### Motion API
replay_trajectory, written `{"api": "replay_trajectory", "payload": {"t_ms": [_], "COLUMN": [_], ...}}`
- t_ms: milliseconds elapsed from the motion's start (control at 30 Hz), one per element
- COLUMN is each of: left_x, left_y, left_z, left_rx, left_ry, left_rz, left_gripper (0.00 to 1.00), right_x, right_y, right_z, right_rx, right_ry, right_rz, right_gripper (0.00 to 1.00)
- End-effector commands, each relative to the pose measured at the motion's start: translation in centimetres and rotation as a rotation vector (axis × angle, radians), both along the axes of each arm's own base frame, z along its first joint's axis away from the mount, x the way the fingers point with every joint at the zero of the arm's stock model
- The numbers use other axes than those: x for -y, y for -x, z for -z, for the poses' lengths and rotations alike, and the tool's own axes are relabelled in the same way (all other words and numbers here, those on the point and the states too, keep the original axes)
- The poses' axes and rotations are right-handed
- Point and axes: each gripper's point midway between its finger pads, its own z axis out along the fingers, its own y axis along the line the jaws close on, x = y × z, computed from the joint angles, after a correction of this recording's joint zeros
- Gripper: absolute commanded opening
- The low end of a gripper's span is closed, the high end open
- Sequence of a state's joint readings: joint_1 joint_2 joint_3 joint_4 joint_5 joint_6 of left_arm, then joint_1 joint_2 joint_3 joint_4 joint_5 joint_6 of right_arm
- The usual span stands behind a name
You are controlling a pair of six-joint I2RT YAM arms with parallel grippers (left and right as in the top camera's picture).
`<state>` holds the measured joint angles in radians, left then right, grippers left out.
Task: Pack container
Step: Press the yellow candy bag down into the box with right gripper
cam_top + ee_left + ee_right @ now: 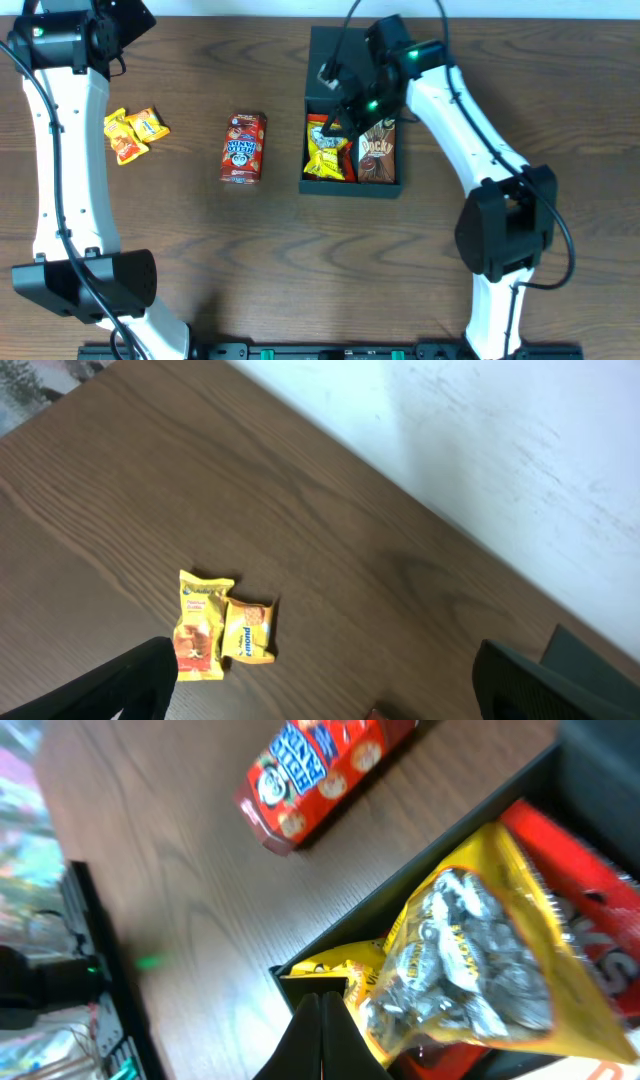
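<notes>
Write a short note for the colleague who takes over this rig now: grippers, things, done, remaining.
Left gripper: open, empty, two small yellow packets ahead of it.
Right gripper: shut, nothing visible in it, over the left side of the container.
Done: yellow bag, red packet under it and Pocky box lie inside, lid open.
Left to do: packets and red biscuit box from the table; then probably close the lid.
</notes>
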<state>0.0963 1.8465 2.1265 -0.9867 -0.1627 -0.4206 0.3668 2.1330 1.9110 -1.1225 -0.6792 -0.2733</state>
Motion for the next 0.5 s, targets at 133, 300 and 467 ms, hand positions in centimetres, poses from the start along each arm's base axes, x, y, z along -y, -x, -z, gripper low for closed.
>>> {"api": "replay_trajectory", "payload": {"t_ms": [133,300,467], "left_x": [0.0,0.0,0.4], "left_y": [-0.2,-0.2,-0.3], "left_z": [0.6,0.6,0.7], "left_rx": [-0.023,-0.026,-0.024], "left_ry": [-0.018,-0.019,-0.002], "left_rz": [0.029,0.031,0.048], "left_gripper": [0.95,0.95,0.95], "right_x": [1.0,1.1,1.1], "right_y": [1.9,2.8,2.5], "right_z": [8.4,12.2,13.0], "right_rx": [-0.177,-0.268,-0.266], "right_ry": [0.151,0.189,0.188], "right_rz": [-0.003,-0.013,-0.011], "right_gripper": [0.02,0.02,0.01]}}
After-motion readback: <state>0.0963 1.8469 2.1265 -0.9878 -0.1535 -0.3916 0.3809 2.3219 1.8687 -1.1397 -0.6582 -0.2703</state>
